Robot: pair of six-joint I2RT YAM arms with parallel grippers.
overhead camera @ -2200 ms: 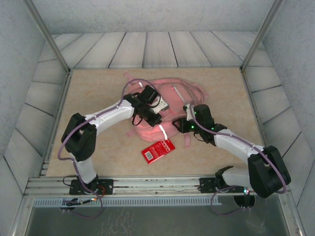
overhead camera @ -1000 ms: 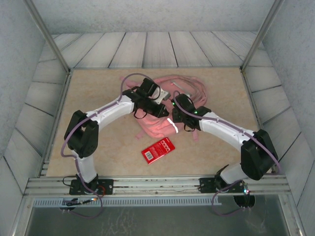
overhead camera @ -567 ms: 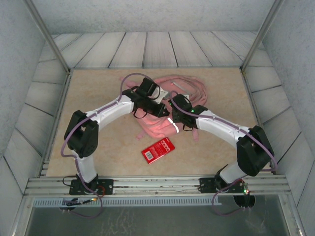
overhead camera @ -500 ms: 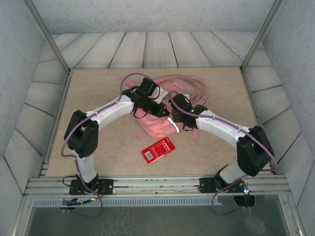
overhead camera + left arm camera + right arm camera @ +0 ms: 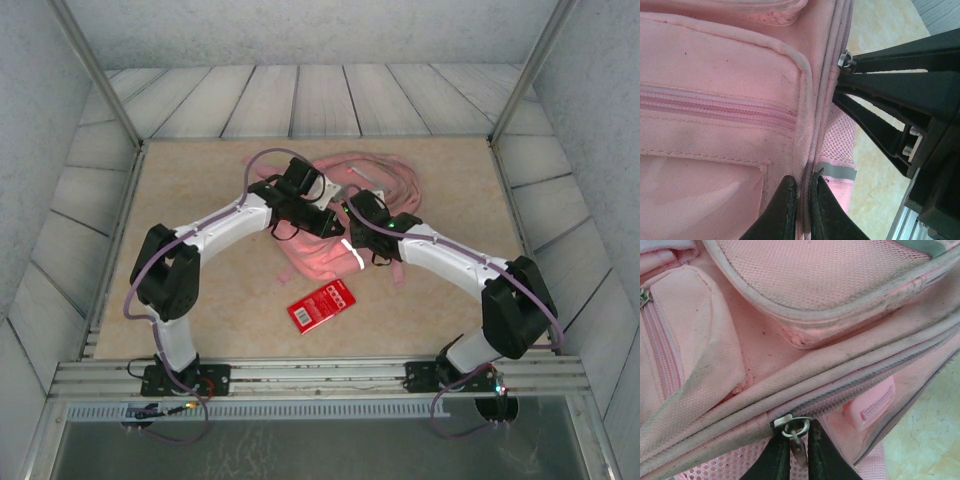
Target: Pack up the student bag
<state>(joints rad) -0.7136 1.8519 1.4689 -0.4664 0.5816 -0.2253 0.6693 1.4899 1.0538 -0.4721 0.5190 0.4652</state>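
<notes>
Student bag (image 5: 715, 65) nipped in left pincer (image 5: 802, 180) (seam).

The arms (image 5: 215, 232) hide the student bag's (image 5: 315, 264) middle; the red packet's (image 5: 322, 307) print is unreadably small.

Bag (image 5: 318, 258): pink, crumpled, mid-tabletop (image 5: 200, 190); straps trail to the far right.
Left arm (image 5: 225, 228), right arm (image 5: 450, 262): tips close together on bag.
Red packet (image 5: 322, 307): flat, just beside bag, near side.
</notes>
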